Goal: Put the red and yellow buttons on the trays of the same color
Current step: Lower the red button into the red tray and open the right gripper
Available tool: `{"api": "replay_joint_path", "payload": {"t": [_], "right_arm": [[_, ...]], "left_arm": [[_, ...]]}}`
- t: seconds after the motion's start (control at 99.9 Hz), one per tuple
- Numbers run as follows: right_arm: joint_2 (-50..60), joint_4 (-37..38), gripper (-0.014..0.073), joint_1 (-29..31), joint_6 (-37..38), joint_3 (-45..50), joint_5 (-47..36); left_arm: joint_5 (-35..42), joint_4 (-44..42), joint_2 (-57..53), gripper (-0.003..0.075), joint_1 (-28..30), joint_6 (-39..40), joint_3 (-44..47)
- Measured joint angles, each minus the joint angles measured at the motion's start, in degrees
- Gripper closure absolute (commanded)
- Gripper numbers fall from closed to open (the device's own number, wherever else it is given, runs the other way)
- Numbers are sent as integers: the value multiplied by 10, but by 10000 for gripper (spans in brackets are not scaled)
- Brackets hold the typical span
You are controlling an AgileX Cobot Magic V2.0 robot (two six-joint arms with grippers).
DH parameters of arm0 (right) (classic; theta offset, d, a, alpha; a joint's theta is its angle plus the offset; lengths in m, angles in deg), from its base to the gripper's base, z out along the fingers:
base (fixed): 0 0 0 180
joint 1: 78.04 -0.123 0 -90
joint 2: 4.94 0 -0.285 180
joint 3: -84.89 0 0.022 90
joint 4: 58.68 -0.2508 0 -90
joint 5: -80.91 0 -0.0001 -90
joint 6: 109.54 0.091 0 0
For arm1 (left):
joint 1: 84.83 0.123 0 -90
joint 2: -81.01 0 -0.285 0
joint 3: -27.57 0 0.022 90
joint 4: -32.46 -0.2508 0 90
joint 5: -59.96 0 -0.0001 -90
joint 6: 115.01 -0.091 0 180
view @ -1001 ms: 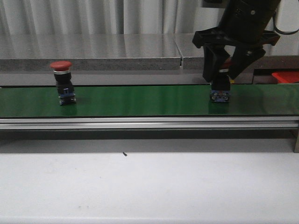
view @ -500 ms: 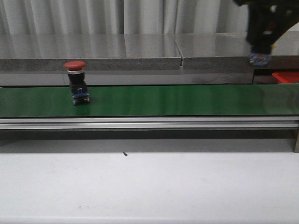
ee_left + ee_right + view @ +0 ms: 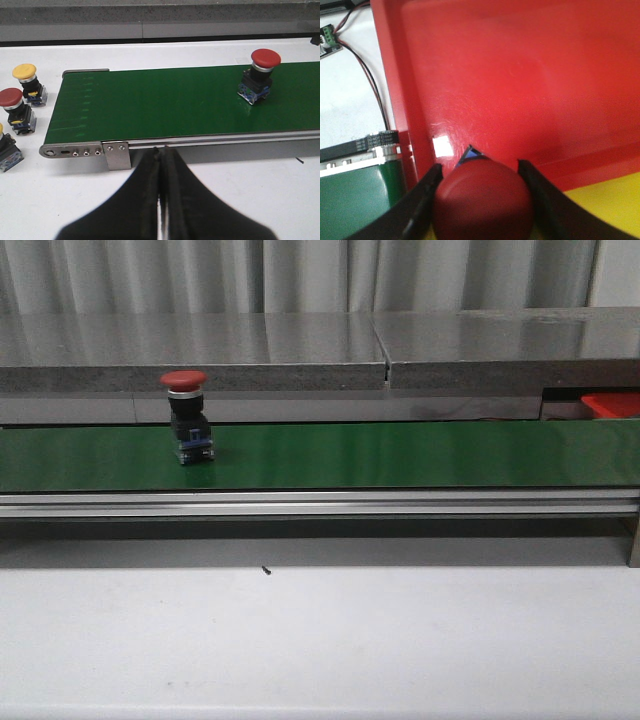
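Red button [image 3: 482,200] clamped in right claw [image 3: 480,197], over red tray [image 3: 520,75]

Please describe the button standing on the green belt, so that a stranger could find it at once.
Find the long green belt. On its left part stands one button: a red mushroom cap on a black body with a blue base. It is the only button on the belt; the others lie off the belt's end.

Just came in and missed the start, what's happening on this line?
The right gripper holds a red button over the red tray, seemingly about to set it down. Another red button stands on the green belt. The left gripper is shut and empty, near the belt's end, where spare buttons wait.
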Motion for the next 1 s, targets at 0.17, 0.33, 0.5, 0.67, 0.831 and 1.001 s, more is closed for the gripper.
{"api": "replay_joint_path", "payload": {"t": [0.17, 0.33, 0.5, 0.67, 0.831, 1.001], "right_arm": [[-40, -5, 484, -9, 0, 0, -33], [-71, -6, 484, -19, 0, 0, -43], [-95, -6, 484, -23, 0, 0, -46], [-105, -7, 473, -23, -1, 0, -47], [-114, -7, 374, -23, -1, 0, -47], [-117, -6, 162, -23, -1, 0, -49]], "left_arm": [[0, 0, 0, 739, 0, 0, 0], [0, 0, 0, 739, 0, 0, 0], [0, 0, 0, 739, 0, 0, 0], [0, 0, 0, 739, 0, 0, 0], [0, 0, 0, 739, 0, 0, 0], [0, 0, 0, 739, 0, 0, 0]]}}
